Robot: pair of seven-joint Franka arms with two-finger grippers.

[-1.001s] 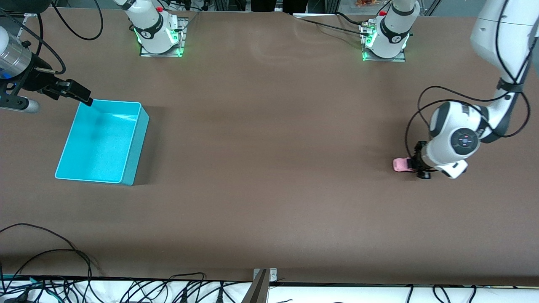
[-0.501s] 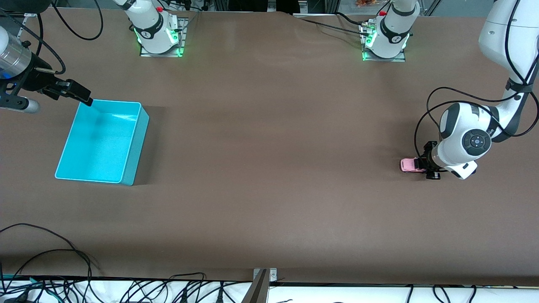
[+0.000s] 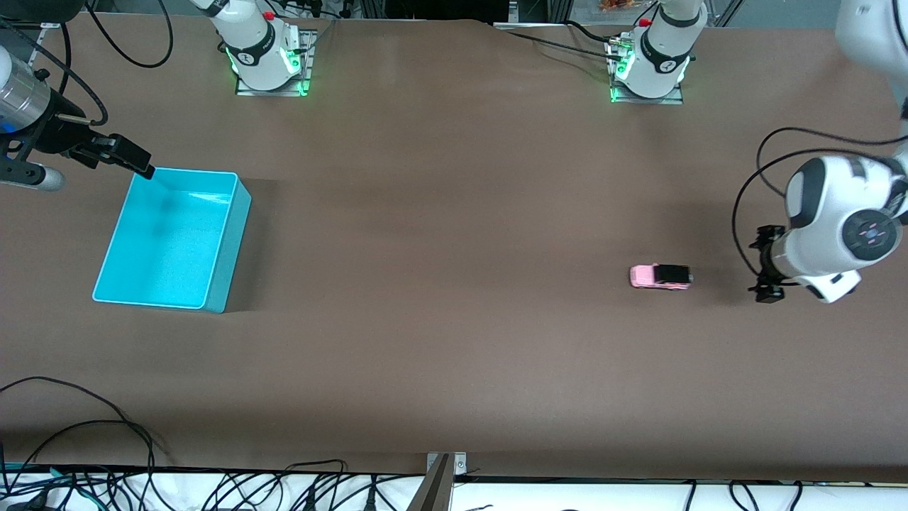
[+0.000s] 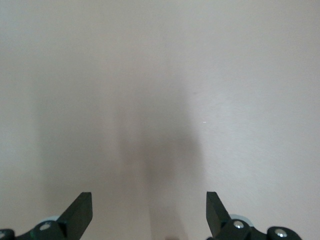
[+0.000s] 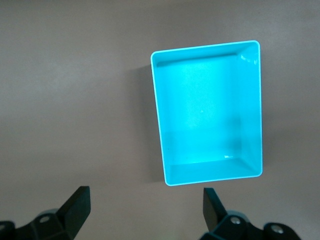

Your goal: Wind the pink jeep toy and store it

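The pink jeep toy (image 3: 660,276), pale pink with a black rear top, stands free on the brown table toward the left arm's end. My left gripper (image 3: 765,265) is open and empty, well above the table beside the jeep, apart from it; its wrist view shows only bare table between the fingers (image 4: 80,212). The empty cyan bin (image 3: 172,239) stands toward the right arm's end and also shows in the right wrist view (image 5: 207,112). My right gripper (image 3: 128,157) is open and empty, waiting above the bin's corner that lies farthest from the front camera.
Two arm bases (image 3: 266,53) (image 3: 649,60) stand along the table edge farthest from the front camera. Cables (image 3: 85,454) lie along the table edge nearest the front camera. Bare brown table lies between the jeep and the bin.
My left gripper has let go of the jeep and drawn away toward the left arm's end. The jeep has rolled toward the bin. The right arm has not moved.
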